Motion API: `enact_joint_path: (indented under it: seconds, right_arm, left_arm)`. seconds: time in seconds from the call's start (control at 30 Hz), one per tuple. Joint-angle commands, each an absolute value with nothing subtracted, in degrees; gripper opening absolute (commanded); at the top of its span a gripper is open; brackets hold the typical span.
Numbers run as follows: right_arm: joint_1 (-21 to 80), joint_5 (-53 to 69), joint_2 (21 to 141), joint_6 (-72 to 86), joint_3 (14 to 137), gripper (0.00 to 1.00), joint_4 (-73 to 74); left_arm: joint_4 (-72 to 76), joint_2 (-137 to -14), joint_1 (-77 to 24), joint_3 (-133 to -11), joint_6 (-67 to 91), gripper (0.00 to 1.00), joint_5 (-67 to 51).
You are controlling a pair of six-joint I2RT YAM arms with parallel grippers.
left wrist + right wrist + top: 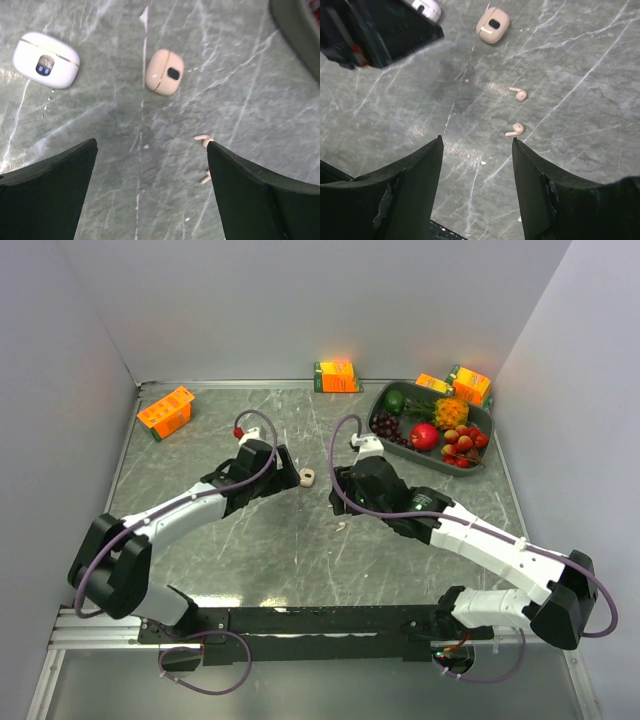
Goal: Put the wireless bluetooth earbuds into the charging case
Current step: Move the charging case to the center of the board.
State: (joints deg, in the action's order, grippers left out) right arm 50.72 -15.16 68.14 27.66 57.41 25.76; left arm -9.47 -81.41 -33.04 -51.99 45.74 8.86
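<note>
Two pale-beige earbuds [519, 93] [515, 130] lie loose on the marble table, just beyond my right gripper's [477, 139] open, empty fingertips. In the left wrist view the same earbuds [203, 139] [205, 177] peek out beside the right finger of my open, empty left gripper [152, 142]. A beige charging case [164, 71] [493, 25] lies farther off and looks closed, with a white case [46, 60] to its left. From above, the beige case [307, 477] sits between the left gripper [288, 470] and the right gripper [340, 490].
A dark tray [489, 425] of toy fruit stands at the back right. Orange cartons sit at the back left [165, 411], back middle [337, 375] and behind the tray [470, 385]. The left gripper's body [375, 30] fills the right wrist view's upper left.
</note>
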Motion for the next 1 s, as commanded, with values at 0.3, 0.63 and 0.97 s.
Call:
enact_joint_path:
  seconds: [0.3,0.63,0.97]
  right_arm:
    - [42.63,-4.93,79.79,27.07,59.58,0.67,17.77]
    - [38.76,-2.98,100.45,28.91,77.77,0.67,18.19]
    - [37.88,-7.12,86.86,31.2,68.13,0.66,18.19]
  left_arm:
    - [-12.12,-71.12,-33.31,-45.89,46.05,0.99,9.58]
    - [-13.01,-55.64,-33.22,-37.27,48.16,0.97,8.35]
    - [-9.23,-74.6,-33.31,-47.96,44.57,0.97,9.75]
